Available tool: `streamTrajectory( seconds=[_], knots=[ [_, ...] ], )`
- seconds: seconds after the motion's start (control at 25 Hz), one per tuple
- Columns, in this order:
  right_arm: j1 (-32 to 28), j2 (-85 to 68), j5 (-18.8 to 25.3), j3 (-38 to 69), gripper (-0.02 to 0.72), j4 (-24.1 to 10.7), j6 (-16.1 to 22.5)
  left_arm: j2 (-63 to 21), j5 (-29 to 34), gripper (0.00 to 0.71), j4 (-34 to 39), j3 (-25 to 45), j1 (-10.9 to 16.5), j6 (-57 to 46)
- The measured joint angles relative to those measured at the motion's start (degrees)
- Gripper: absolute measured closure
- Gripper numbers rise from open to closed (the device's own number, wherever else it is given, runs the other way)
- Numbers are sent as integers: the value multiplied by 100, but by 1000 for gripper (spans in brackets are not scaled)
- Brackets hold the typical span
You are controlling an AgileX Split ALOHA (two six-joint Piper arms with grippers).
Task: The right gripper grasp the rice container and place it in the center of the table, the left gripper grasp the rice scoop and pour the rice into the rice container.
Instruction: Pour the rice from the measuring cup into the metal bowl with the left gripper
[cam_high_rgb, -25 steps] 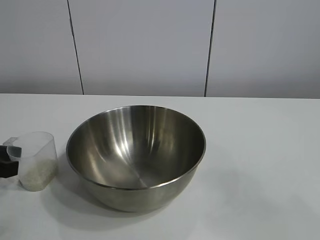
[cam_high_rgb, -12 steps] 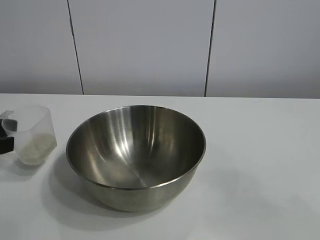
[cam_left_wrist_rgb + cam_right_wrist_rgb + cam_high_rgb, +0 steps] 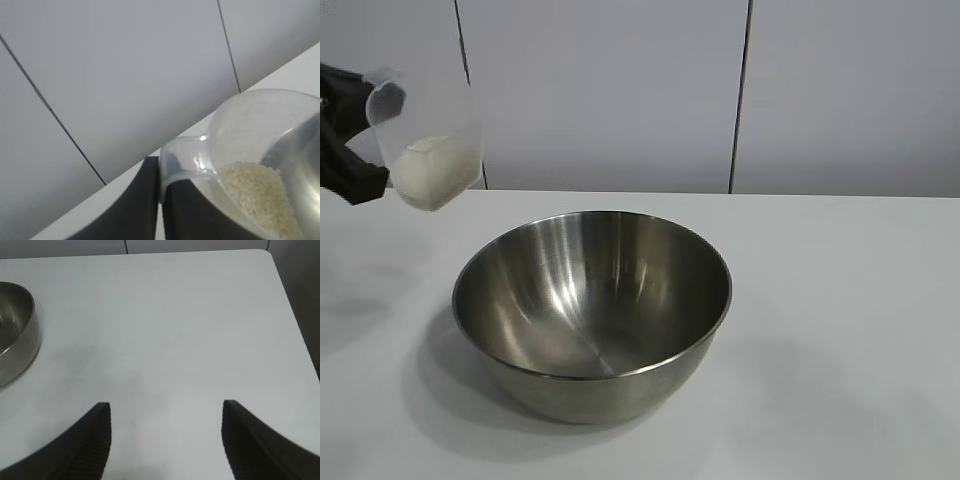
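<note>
at the middle of the white surface (image 3: 840,300) stands the stainless-steel rice container (image 3: 592,312), upright and with nothing in it. up at the exterior view's left edge, above the surface and beside the container's rim rather than over it, the left end effector (image 3: 355,140) is clamped tight on the handle of the clear plastic rice scoop (image 3: 425,140). the scoop hangs in the air, tipped slightly, with a pale heap of rice (image 3: 435,172) settled in its lower end. the left wrist view shows the grains (image 3: 262,197) lying inside the cup (image 3: 250,135). the right end effector (image 3: 165,440) hovers over bare surface well apart from the container, fingers (image 3: 95,435) spread wide and holding nothing.
</note>
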Motion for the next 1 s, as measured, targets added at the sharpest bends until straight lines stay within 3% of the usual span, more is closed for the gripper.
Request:
streamTrajectory(
  seconds=[0.2,0.32,0.4,0.56,0.72,1.0],
  knots=[
    [0,0,0,0,261,0,0,-73,1041,704,-1173,-657,-1171,2265],
    [0,0,0,0,261,0,0,-38,1026,704,-1976,-871,-1784,4225],
    [0,0,0,0,261,0,0,117,803,704,-2384,-973,-2016,5722],
    [0,0,0,0,261,0,0,654,284,704,-2820,-1057,-2201,8076],
    [0,0,0,0,261,0,0,1132,-179,704,-2901,-1087,-2246,9731],
    [0,0,0,0,261,0,0,1424,-511,704,-2934,-1149,-2258,11741]
  ],
)
